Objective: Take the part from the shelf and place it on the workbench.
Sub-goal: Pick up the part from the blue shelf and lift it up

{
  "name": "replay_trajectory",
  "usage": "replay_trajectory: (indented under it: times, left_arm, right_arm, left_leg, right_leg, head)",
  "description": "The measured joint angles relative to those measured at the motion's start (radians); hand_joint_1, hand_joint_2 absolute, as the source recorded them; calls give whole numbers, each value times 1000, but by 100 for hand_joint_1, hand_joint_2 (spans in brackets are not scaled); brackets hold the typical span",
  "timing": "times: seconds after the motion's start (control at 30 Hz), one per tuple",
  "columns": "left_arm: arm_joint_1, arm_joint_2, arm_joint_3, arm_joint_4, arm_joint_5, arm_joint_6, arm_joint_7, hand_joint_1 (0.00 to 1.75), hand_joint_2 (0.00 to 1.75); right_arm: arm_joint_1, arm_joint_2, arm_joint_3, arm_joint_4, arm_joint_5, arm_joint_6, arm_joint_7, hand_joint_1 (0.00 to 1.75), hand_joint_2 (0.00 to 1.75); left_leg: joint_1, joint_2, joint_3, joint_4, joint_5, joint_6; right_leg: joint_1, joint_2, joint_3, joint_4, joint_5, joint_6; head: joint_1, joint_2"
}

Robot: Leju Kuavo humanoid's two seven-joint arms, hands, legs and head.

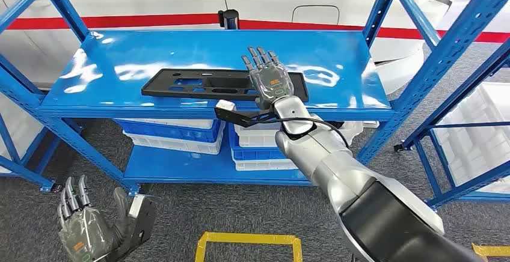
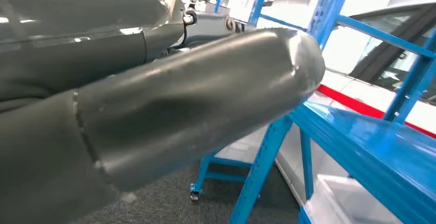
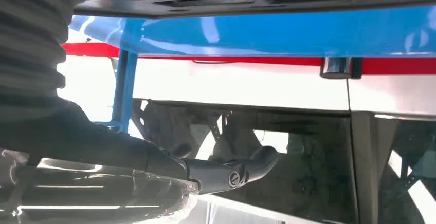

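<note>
Lying flat on the blue shelf [image 1: 120,63], the black part [image 1: 198,85] is resting under the right hand [image 1: 269,77] at its near end. That hand is hovering over or touching the part's right portion, fingers extended and spread; contact cannot be confirmed, and nothing is visibly gripped. Hanging low, well apart from the shelf, the left hand [image 1: 84,229] is holding nothing, fingers apart. White and blue bins [image 1: 174,133] are sitting on the shelf level below the right hand.
</note>
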Motion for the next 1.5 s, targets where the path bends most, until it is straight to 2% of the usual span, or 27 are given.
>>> replay_trajectory:
  times: [0.07,0.1,0.17,0.23,0.27,0.3,0.37,0.4,0.43,0.47,0.53,0.63,0.67,0.7,0.77,0.8,0.83,0.87,0.9,0.93,1.0,1.07,1.17,1.4,1.5]
  left_arm:
    - [0,0,-2,-2,0,0,0,0,0]
    - [0,-1,-3,-5,0,0,-1,0,0]
    - [0,-1,-7,-8,0,0,-2,0,0]
    - [0,-1,-9,-10,0,0,-3,0,0]
    - [1,-1,-10,-10,0,0,-3,0,0]
    - [2,-1,-11,-10,0,0,-3,0,0]
    - [2,-1,-12,-10,5,0,-10,0,0]
    - [2,-1,-13,-10,17,-1,-24,0,0]
    - [2,-1,-12,-10,33,-1,-44,0,0]
    - [1,-1,-8,-10,54,-1,-70,0,0]
    - [0,-1,12,-10,122,-1,-154,0,0]
    - [-5,0,81,-9,265,0,-333,0,0]
    - [-10,1,112,-6,316,0,-403,0,0]
    - [-18,2,151,4,380,0,-496,0,0]
    - [-51,5,262,66,537,0,-754,0,0]
    - [-70,7,332,112,606,0,-886,0,0]
    - [-88,8,403,158,657,0,-985,0,0]
    - [-101,8,461,196,686,0,-1041,0,0]
    - [-111,9,514,227,703,0,-1067,0,0]
    - [-122,10,555,253,712,0,-1072,0,0]
    - [-142,11,616,298,721,-1,-1072,0,0]
    - [-154,11,651,327,727,-1,-1072,0,0]
    - [-168,9,678,352,733,-1,-1072,0,0]
    - [-183,9,709,387,735,-1,-1072,0,0]
    - [-185,9,712,396,740,-1,-1072,0,0]
  right_arm:
    - [-1,-3,-1,0,0,0,0,0,175]
    - [-2,-7,-2,0,0,-1,0,0,175]
    - [-4,-13,-4,1,0,-2,0,0,175]
    - [1,-19,-4,3,0,-2,0,0,175]
    - [4,-21,-4,4,0,-2,0,0,175]
    - [7,-24,-4,5,0,-2,0,0,175]
    - [7,-28,-4,7,0,-3,0,0,175]
    - [6,-30,-4,7,0,-3,1,0,175]
    - [6,-32,-4,8,2,-3,2,0,175]
    - [6,-34,-4,9,3,-3,3,0,175]
    - [6,-38,-6,9,9,-4,9,0,175]
    - [8,-52,-17,8,16,-6,16,0,175]
    - [8,-56,-22,8,18,-6,17,0,175]
    - [10,-60,-25,8,23,-6,17,0,175]
    - [22,-68,-34,8,39,-6,18,0,175]
    - [33,-71,-40,8,50,-5,18,0,175]
    - [45,-75,-47,8,60,-3,18,0,175]
    - [57,-77,-55,7,68,-2,18,0,175]
    - [68,-81,-63,7,75,0,18,0,175]
    - [79,-85,-70,6,81,0,19,0,175]
    - [96,-93,-82,5,88,-1,21,0,175]
    - [108,-97,-93,5,92,-2,22,0,175]
    - [113,-102,-103,5,95,-2,21,0,175]
    - [118,-107,-118,5,97,-1,21,0,175]
    - [119,-106,-120,5,101,6,21,0,175]
  left_leg:
    - [3,-2,12,-8,0,5]
    - [4,-3,22,-13,-1,10]
    - [4,-4,37,-19,-8,20]
    - [3,-6,47,-19,-19,26]
    - [1,-7,54,-19,-25,27]
    - [-1,-9,63,-19,-32,27]
    - [-4,-12,85,-19,-49,25]
    - [-6,-12,95,-18,-57,22]
    - [-6,-12,101,-18,-65,18]
    - [-7,-12,103,-18,-70,14]
    - [-7,-11,106,-14,-74,6]
    - [-5,-9,103,19,-90,-7]
    - [-2,-8,84,55,-105,-14]
    - [3,-7,51,107,-125,-22]
    - [13,-6,-31,222,-164,-37]
    - [18,-5,-62,250,-166,-43]
    - [23,-4,-76,244,-148,-47]
    - [28,-3,-71,204,-111,-50]
    - [31,-2,-49,135,-60,-51]
    - [32,-2,-26,70,-23,-53]
    - [27,0,6,-8,0,-45]
    - [22,0,15,-14,-4,-33]
    - [17,-3,21,-17,10,-33]
    - [8,-6,24,-17,3,-16]
    - [6,-6,26,-17,2,-14]
  right_leg:
    - [1,-3,-6,10,-6,2]
    - [2,-5,-18,34,-12,3]
    - [2,-8,-79,139,-41,0]
    - [2,-9,-162,256,-75,-2]
    - [3,-9,-188,276,-77,2]
    - [3,-9,-195,258,-59,8]
    - [3,-10,-161,125,26,25]
    - [5,-12,-141,57,60,23]
    - [8,-14,-126,11,77,15]
    - [11,-16,-117,-9,80,4]
    - [15,-18,-110,-11,78,-18]
    - [2,-16,-84,-19,85,-37]
    - [-2,-15,-75,-22,83,-42]
    - [-3,-15,-70,-23,80,-46]
    - [-4,-14,-64,-22,73,-50]
    - [-4,-12,-61,-22,69,-51]
    - [-5,-10,-56,-22,64,-49]
    - [-6,-7,-49,-22,59,-46]
    - [-7,-5,-41,-22,53,-42]
    - [-8,-4,-32,-23,47,-37]
    - [-6,-5,-25,-25,38,-26]
    - [0,-6,-26,-26,32,-19]
    - [7,-9,-19,-28,29,-24]
    - [4,-12,-9,-45,29,-23]
    - [3,-12,-10,-46,29,-22]
  head:
    - [0,0]
    - [1,0]
    - [3,0]
    - [5,0]
    - [5,0]
    - [5,0]
    - [5,0]
    - [4,0]
    - [3,0]
    - [2,0]
    - [2,0]
    - [3,0]
    - [3,0]
    - [2,0]
    - [1,0]
    - [1,0]
    - [1,0]
    - [1,0]
    - [1,0]
    - [1,0]
    - [1,0]
    - [2,0]
    - [5,0]
    - [5,0]
    - [5,0]
